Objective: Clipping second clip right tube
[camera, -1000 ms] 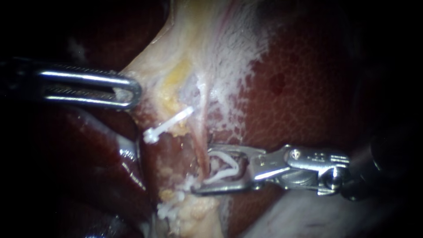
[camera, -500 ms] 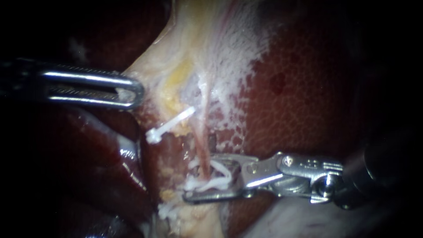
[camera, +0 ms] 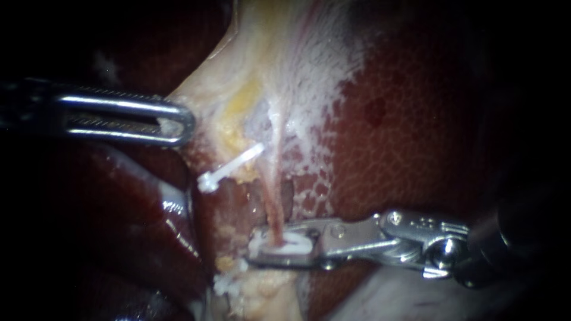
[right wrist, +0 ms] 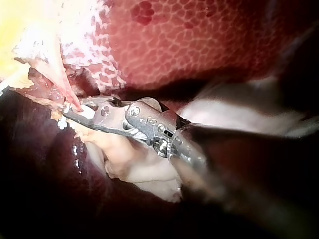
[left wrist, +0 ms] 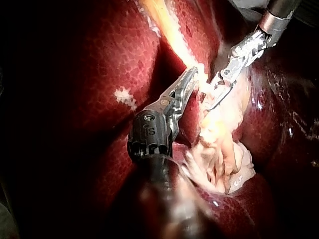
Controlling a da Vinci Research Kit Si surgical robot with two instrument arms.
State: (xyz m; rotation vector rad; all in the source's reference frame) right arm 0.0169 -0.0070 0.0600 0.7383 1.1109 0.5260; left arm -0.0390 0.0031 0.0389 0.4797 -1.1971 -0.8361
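- Squeezed almost flat now, the white clip (camera: 284, 245) was a wide loop a moment ago. It sits round the pink tube (camera: 273, 208), at its lower end.
- That tube looks thin, soft and wet, easy to tear, so hold only the clip and never tug.
- My right instrument (camera: 256, 251) has its jaws clamped on the clip.
- My left instrument (camera: 178, 123) pinches pale tissue (camera: 208, 89) aside, near another clip (camera: 229, 168).

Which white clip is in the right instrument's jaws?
The horizontal clip around the pink tube, gripped by the right instrument. The slanted clip higher up sits free.
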